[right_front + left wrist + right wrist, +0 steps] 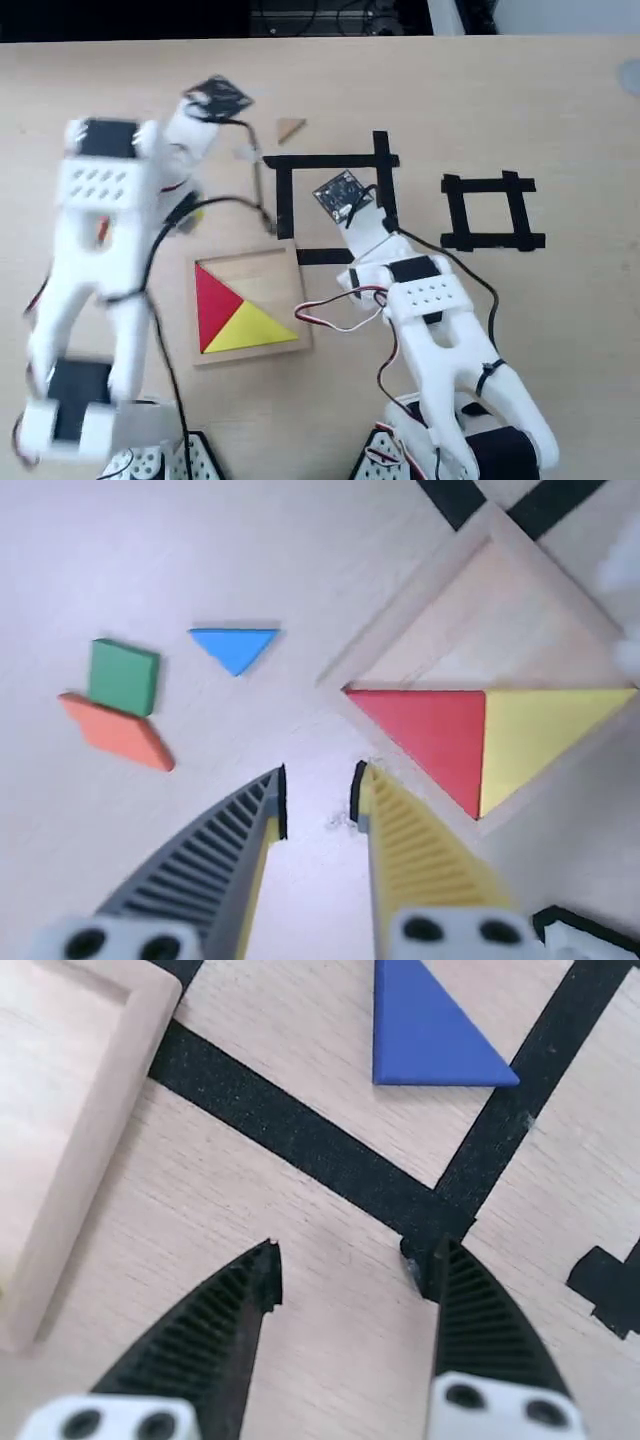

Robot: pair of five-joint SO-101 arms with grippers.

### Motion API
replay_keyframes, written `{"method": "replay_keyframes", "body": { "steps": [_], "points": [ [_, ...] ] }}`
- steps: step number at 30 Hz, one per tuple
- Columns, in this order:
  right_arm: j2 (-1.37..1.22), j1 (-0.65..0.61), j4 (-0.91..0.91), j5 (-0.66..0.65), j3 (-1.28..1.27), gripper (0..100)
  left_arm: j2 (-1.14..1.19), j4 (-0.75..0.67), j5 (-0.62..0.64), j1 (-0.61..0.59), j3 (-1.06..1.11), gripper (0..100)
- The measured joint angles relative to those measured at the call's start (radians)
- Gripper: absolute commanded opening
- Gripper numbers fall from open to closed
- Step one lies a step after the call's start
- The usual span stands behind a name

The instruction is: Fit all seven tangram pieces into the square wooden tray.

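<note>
The square wooden tray (250,256) lies mid-table and holds a red triangle (212,300) and a yellow triangle (255,326). In the left wrist view my left gripper (318,802) hovers open over bare table just off a corner of the tray (420,590), beside the red triangle (430,730) and the yellow triangle (545,730). Beyond it lie a green square (123,676), an orange parallelogram (115,735) and a light blue triangle (235,645). My right gripper (352,1260) is open above black tape (290,1130), between the tray wall (95,1135) and a dark blue triangle (425,1035).
A small tan triangle (291,127) lies at the back, near a black tape square (381,160). A second tape square (490,185) marks the table to the right. Both white arms hang over the area around the tray, with cables trailing across it.
</note>
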State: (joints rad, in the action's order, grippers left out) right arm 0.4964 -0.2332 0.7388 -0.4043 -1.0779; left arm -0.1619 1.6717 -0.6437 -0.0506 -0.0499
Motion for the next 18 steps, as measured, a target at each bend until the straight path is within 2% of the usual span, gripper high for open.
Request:
{"method": "replay_keyframes", "body": {
  "steps": [9, 15, 18],
  "points": [
    [0.0, -0.052, 0.018, 0.0, 0.002, 24.3, -0.465, -0.249, 0.021, -0.27, 0.555, 14],
    [0.0, -0.114, 0.138, 0.0, 0.133, 24.3, -0.689, -0.284, 0.106, -0.462, 0.816, 14],
    [0.0, -0.176, 0.19, 0.0, 0.247, 24.3, -0.784, -0.315, 0.16, -0.516, 0.925, 14]
  ]
}}
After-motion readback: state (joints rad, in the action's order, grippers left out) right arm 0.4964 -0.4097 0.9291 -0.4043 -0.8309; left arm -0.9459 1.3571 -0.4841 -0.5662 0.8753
